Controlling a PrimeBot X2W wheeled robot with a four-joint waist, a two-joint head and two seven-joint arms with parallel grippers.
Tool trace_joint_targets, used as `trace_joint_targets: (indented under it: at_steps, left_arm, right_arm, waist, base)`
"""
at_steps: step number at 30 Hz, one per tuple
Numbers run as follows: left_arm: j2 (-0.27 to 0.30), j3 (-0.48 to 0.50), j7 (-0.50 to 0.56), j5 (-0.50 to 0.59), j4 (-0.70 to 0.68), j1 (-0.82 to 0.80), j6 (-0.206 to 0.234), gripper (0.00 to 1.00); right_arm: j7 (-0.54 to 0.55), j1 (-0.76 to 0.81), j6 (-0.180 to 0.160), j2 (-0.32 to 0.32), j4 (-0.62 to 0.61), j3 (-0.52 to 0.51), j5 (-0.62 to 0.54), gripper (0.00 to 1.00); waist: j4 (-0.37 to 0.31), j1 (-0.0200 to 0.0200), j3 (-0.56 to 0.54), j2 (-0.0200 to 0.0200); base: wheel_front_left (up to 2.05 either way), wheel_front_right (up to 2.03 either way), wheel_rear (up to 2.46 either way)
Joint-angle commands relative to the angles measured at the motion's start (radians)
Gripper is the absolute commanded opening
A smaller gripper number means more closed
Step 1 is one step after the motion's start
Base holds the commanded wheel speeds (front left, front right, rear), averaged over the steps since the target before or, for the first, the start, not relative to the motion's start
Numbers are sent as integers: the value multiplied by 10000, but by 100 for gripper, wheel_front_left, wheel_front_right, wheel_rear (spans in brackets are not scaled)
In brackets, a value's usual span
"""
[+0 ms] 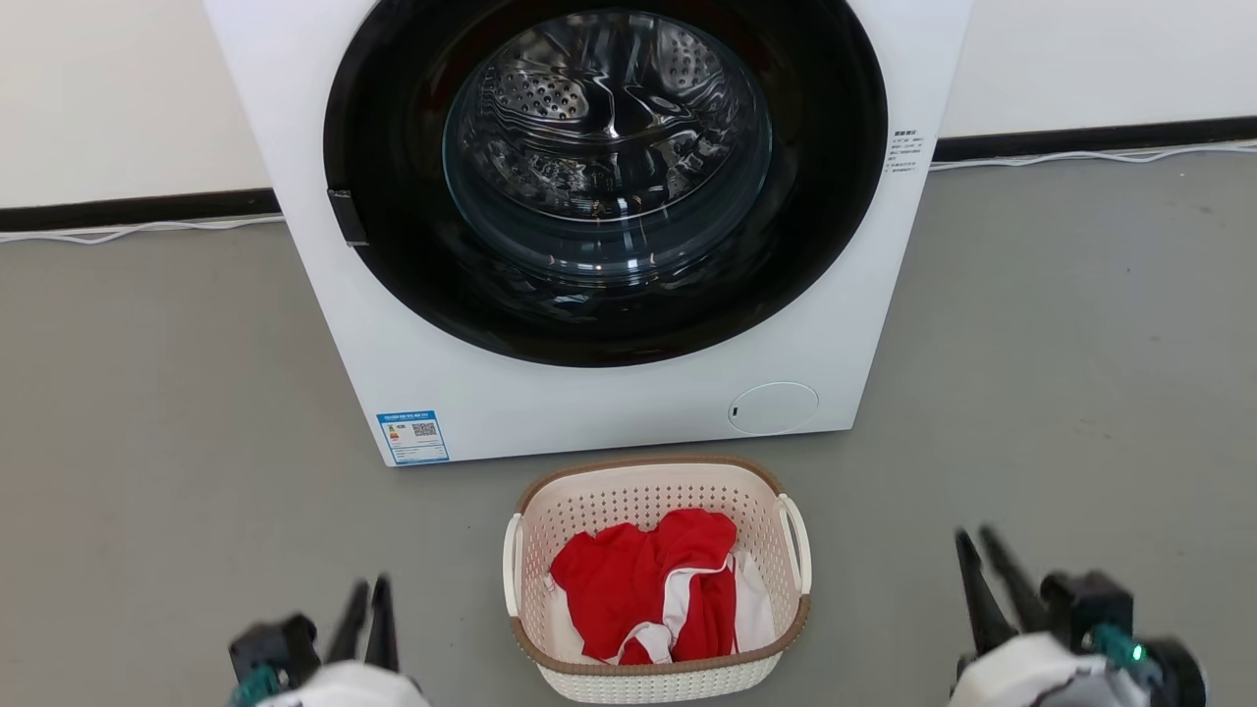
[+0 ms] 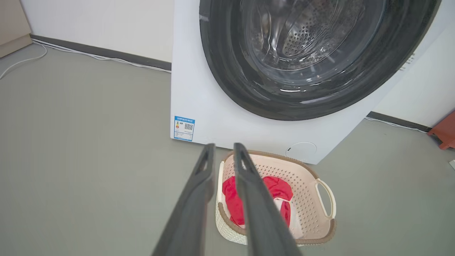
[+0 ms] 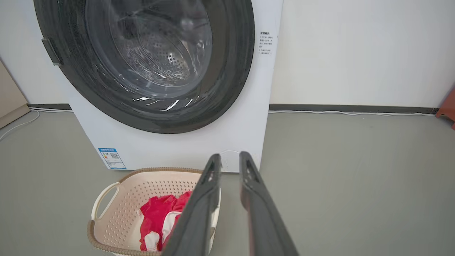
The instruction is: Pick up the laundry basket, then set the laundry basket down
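1. We see the laundry basket [image 1: 628,506] upright on the grey floor [image 1: 177,412], just in front of the washing machine [image 1: 628,412], below its round door and near the front panel. We can't tell if they touch.
2. Inside it is a red garment [image 1: 638,579] with some white cloth [image 1: 754,599] under it, all lying below the brown rim.
3. The white side handles [image 1: 797,540] are both free, with nothing hooked in them.
4. The left gripper [image 1: 370,585] is farther out from the washing machine than the basket's far rim, on the side of the machine's blue label. It is well apart from the basket, and the left wrist view shows the jaws a narrow gap apart [image 2: 224,145] and empty.
5. The right gripper [image 1: 972,533] is also out from the washing machine, off its other front corner, and doesn't touch the basket. In the right wrist view the jaws are parted by a small gap [image 3: 230,155] and hold nothing.
6. Step: we judge the basket is down and no gripper has it. This fits either arms coming in for the pickup or arms drawn off after the set-down, and the frames don't settle which.
7. Next move: we can't name one. If a lift is due, it would need both grippers on opposite handles or rim and a level raise so the clothes stay in.
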Motion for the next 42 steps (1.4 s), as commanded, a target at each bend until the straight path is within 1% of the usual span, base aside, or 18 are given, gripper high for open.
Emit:
trace_joint_targets:
  at_steps: [1,5,8,12,42]
  left_arm:
    - [-9,6,12,-20,53,39,-3,0]
    - [-20,83,151,-343,107,62,-41,0]
    - [-15,117,243,-653,25,68,-74,0]
    - [-8,150,369,-1170,-109,78,-131,0]
    - [34,458,1199,-4131,-814,35,-460,0]
  right_arm:
    - [13,32,0,10,62,-6,21,0]
    - [191,26,2,28,154,-111,411,0]
    - [300,37,4,27,79,-125,819,0]
    - [405,83,7,25,-77,-82,1505,0]
    - [1179,147,23,16,-816,-62,5348,0]
  waist:
    - [1,0,0,-1]
    - [17,5,7,-1]
    - [30,23,-3,-1]
    - [52,2,31,-1]
    - [181,1,128,-1]
  base:
    - [0,0,0]
    - [0,0,0]
    - [0,0,0]
    - [0,0,0]
    - [0,0,0]
